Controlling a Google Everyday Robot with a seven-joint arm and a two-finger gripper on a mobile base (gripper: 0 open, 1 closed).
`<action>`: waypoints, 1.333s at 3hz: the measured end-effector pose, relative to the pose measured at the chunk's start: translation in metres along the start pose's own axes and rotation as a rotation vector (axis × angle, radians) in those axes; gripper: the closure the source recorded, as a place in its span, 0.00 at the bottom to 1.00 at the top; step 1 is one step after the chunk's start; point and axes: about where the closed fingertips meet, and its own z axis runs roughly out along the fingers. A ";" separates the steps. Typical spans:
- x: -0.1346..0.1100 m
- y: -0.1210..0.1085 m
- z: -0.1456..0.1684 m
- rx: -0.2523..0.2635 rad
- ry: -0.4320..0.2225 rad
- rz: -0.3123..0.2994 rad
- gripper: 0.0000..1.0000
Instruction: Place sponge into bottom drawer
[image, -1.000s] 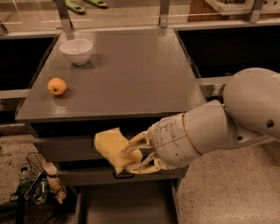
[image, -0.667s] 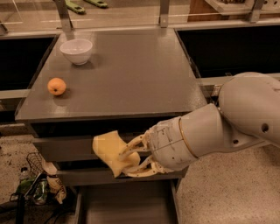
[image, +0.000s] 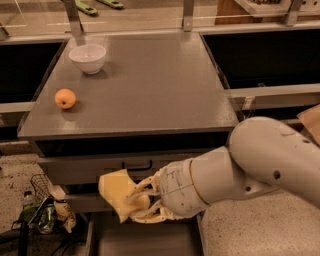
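Observation:
My gripper (image: 136, 204) is shut on the pale yellow sponge (image: 116, 191) and holds it in front of the grey cabinet, level with the upper drawers. The bottom drawer (image: 107, 239) is pulled open just below it, and its flat grey floor shows under the sponge and the fingers. The sponge hangs above the drawer's back part, apart from the floor. My arm reaches in from the right.
On the cabinet top (image: 150, 85) stand a white bowl (image: 87, 58) at the back left and an orange fruit (image: 65, 98) at the left. An upper drawer with a black handle (image: 136, 165) is shut. Clutter and a wire basket (image: 37, 210) lie on the floor left.
The gripper with the sponge has moved down and a little to the left, closer to the open bottom drawer. The grip on the sponge is unchanged.

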 end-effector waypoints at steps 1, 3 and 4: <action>0.015 0.025 0.035 -0.017 -0.019 0.048 1.00; 0.025 0.031 0.048 -0.024 0.069 0.051 1.00; 0.037 0.037 0.060 -0.021 0.190 0.057 1.00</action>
